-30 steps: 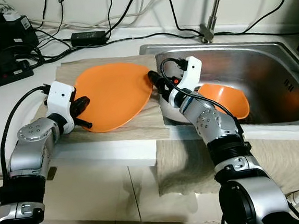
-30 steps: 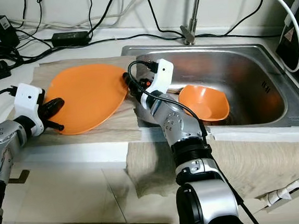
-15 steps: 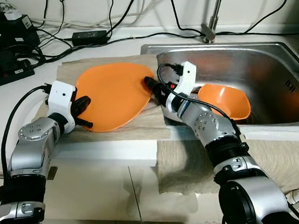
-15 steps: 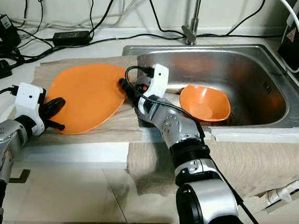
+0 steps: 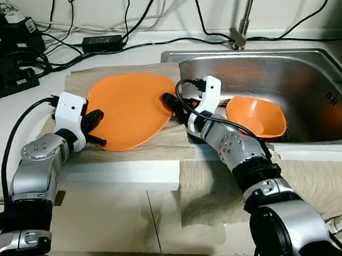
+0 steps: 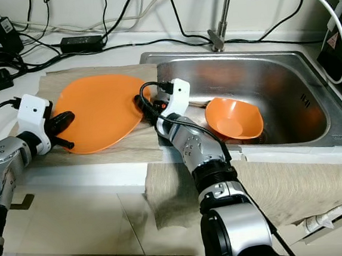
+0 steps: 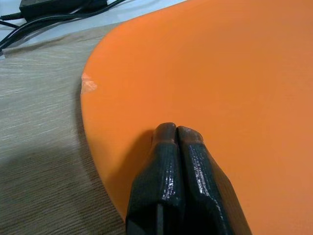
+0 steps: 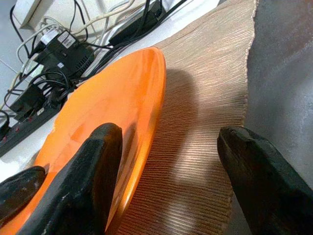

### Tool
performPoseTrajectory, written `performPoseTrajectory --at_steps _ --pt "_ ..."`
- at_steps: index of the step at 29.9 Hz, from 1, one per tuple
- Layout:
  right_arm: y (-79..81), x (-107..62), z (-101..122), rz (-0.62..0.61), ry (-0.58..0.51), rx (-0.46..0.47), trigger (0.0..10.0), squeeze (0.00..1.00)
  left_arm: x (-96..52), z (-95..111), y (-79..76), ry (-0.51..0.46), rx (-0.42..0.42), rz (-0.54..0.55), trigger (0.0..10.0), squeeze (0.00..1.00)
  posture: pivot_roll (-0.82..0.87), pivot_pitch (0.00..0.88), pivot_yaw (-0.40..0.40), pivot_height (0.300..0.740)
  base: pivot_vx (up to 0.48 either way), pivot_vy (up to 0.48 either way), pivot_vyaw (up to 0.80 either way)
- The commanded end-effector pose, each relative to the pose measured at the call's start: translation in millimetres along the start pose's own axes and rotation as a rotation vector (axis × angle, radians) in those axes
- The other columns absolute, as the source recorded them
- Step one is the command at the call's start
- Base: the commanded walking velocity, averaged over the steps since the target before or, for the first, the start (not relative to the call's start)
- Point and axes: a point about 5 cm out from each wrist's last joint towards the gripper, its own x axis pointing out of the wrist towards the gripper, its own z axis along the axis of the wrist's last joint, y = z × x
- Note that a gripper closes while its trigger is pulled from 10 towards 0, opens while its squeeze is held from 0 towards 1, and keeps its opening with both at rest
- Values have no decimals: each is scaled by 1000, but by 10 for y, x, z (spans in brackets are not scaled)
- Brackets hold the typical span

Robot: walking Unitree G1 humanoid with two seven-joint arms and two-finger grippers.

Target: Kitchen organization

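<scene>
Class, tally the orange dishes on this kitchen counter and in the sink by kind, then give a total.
Orange plate, on the cloth beside the sink: 1
Orange bowl, in the sink: 1
Total: 2

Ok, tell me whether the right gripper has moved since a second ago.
Yes. The right gripper has shifted toward the robot's left, away from the sink and over the orange plate's edge.

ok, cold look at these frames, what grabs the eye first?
The big flat orange plate on the beige ribbed mat left of the sink, with the shut left gripper at its left edge and the open right gripper at its right rim. Next, the orange bowl inside the stainless steel sink.
</scene>
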Motion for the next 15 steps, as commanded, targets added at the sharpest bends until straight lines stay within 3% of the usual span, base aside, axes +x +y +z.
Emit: performPoseTrajectory --at_steps 1,2,3,15 --pt "373 132 -113 96 29 18 10000 0 22 -327 -140 148 -13 -47 10000 0 103 3 -27 740 0 0 0" --pt "385 134 -111 104 25 22 2706 0 22 -326 -140 148 -12 -47 10000 0 108 4 -28 740 0 0 0" --pt "405 137 -108 115 20 25 0 0 22 -326 -139 148 -12 -47 10000 0 108 4 -28 740 0 0 0" --pt "476 153 -114 149 17 63 0 0 21 -323 -144 147 -13 -48 10000 0 108 7 -31 740 0 0 0"
